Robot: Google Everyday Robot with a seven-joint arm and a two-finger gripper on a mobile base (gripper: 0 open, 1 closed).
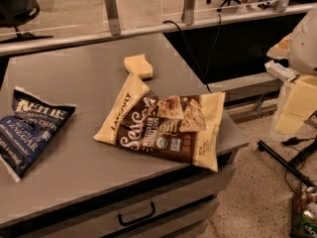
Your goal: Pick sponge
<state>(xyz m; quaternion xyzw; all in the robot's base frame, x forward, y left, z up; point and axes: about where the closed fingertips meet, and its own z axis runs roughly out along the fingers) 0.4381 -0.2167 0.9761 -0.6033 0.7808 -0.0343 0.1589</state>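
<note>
The sponge [138,66] lies flat on the grey table [84,78], toward the far side and a little right of the middle, with nothing on top of it. On its near side sits the cream-and-brown chip bag [163,125], whose far corner comes close to the sponge and may just touch it, though that cannot be settled from this angle. A blue chip bag [27,133] lies well apart at the left edge. The gripper [293,110] hangs off to the right, beyond the table's edge and well away from the sponge. It stands wide open. The reach looks not yet begun. To do it well, the arm should probably cross the right edge and come down on the sponge from above, favouring the far side so as to miss the bag's corner. Closing across the wavy sides with a gentle squeeze should suit the soft foam
</note>
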